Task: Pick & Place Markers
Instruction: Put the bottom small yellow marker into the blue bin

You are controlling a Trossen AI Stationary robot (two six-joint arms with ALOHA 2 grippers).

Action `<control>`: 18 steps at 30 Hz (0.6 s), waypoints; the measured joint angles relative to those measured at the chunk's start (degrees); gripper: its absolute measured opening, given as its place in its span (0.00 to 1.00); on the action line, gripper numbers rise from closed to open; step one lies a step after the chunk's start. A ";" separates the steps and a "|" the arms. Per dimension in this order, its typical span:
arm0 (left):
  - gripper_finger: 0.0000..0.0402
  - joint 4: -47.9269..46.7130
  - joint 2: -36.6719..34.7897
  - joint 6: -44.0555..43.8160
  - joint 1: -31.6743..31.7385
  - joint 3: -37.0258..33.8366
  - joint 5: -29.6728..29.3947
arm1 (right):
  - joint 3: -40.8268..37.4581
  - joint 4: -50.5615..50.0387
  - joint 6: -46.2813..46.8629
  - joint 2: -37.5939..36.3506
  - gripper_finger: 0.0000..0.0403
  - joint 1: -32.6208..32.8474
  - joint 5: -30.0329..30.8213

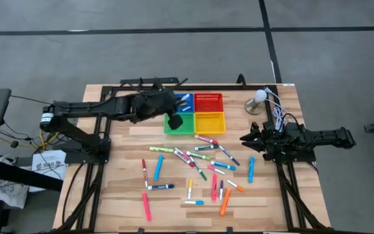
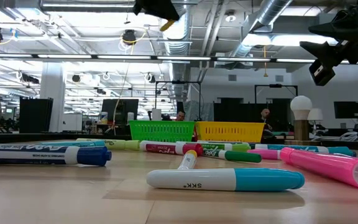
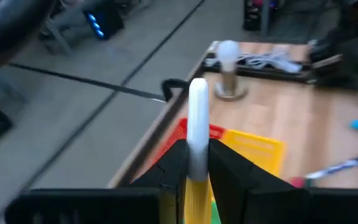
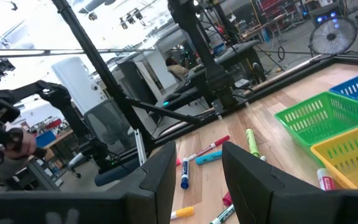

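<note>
Left hand [image 1: 176, 119], raised over the green basket [image 1: 187, 128], fingers [image 3: 176, 165] pinching an upright white-and-yellow marker [image 3: 197, 134]. Right hand [image 1: 250, 138], fingers spread and holding nothing, hovers near the table's [image 1: 109, 208] right edge. The other markers [image 1: 193, 159] lie scattered mid-table; the nearest [image 2: 225, 180] reads "SKK". Bare wood remains toward the table's left edge.
</note>
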 joint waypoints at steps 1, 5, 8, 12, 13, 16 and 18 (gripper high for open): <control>0.14 1.19 0.62 1.94 0.89 0.00 -0.14 | -0.02 0.00 0.00 -0.01 0.30 0.00 0.00; 0.14 7.00 3.42 8.74 4.44 0.00 0.14 | -0.02 0.00 0.00 -0.01 0.30 0.00 0.00; 0.14 8.29 5.84 12.21 7.26 0.00 0.89 | -0.02 0.01 0.00 0.01 0.30 0.00 0.01; 0.14 8.13 9.38 13.23 11.18 0.00 3.15 | 0.00 0.00 0.00 0.01 0.30 0.00 0.00; 0.14 8.10 10.27 13.27 12.30 0.00 4.27 | 0.00 0.00 0.00 0.00 0.30 0.00 0.01; 0.14 8.10 12.81 13.41 15.56 0.00 8.88 | 0.00 0.00 0.00 0.01 0.30 0.00 0.00; 0.14 8.09 14.49 13.43 17.47 0.00 11.92 | -0.01 0.00 0.00 0.00 0.30 0.00 0.00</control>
